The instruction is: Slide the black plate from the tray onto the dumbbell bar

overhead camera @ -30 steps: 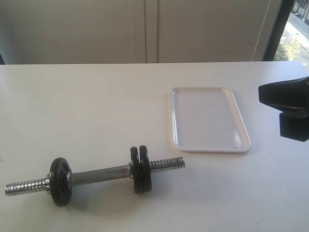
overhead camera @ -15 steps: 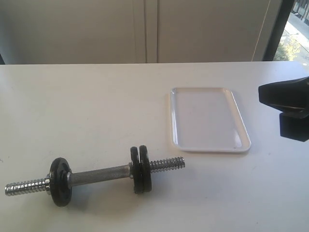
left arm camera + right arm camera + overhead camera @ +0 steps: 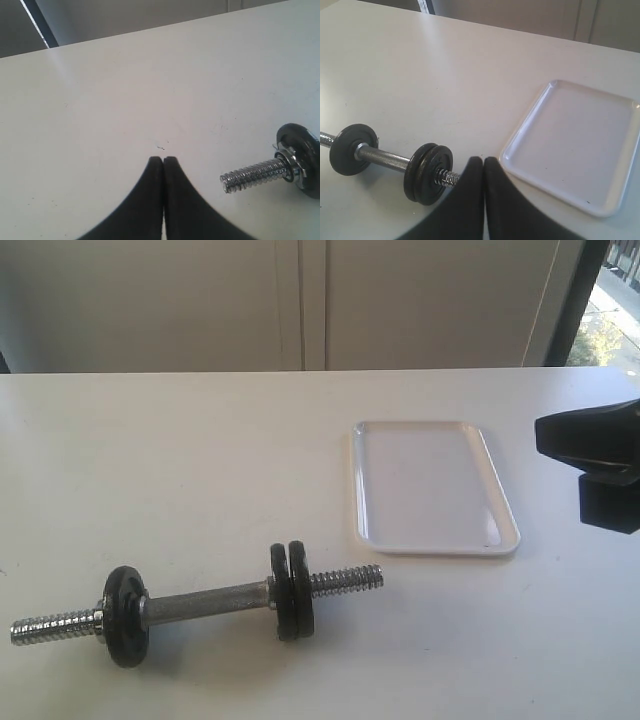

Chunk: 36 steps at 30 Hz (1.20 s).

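Observation:
The dumbbell bar [image 3: 205, 602] lies on the white table at the front left, with one black disc [image 3: 125, 615] near its left end. Two black discs sit pressed together near its right end; the outer one, by the bare thread, is the black plate [image 3: 301, 590]. The white tray [image 3: 437, 485] holds nothing. My right gripper [image 3: 484, 159] is shut and empty, hovering high to the right of the tray. My left gripper [image 3: 163, 159] is shut and empty over bare table, beside the bar's left threaded end [image 3: 250, 176]. It stays outside the exterior view.
The right arm's black body [image 3: 598, 455] hangs at the right edge of the exterior view, past the tray. A pale wall and cabinet fronts run behind the table's far edge. A window shows at the far right.

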Each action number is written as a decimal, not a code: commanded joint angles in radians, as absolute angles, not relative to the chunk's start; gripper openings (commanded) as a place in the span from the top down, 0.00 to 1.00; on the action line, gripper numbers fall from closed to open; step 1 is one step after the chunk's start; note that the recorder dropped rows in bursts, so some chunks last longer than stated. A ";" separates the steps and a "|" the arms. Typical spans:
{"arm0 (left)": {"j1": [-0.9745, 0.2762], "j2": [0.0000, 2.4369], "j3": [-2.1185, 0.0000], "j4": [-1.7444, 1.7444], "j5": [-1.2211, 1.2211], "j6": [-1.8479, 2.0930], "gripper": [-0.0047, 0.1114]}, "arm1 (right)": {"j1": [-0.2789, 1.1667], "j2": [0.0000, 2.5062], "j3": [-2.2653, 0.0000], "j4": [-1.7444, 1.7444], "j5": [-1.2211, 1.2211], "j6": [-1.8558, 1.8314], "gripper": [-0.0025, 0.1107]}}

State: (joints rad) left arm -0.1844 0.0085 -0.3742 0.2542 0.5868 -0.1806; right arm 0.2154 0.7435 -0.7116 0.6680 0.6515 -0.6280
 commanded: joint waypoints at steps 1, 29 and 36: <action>-0.179 0.000 -0.370 0.262 0.585 -0.181 0.96 | 0.209 0.739 -0.707 0.668 0.648 -0.625 0.98; -0.179 0.000 0.000 0.056 0.233 -0.181 0.96 | 0.209 0.739 -0.707 0.668 0.648 -0.625 0.98; -0.179 0.000 0.000 0.048 0.233 -0.179 0.96 | 0.209 0.739 -0.707 0.668 0.648 -0.625 0.98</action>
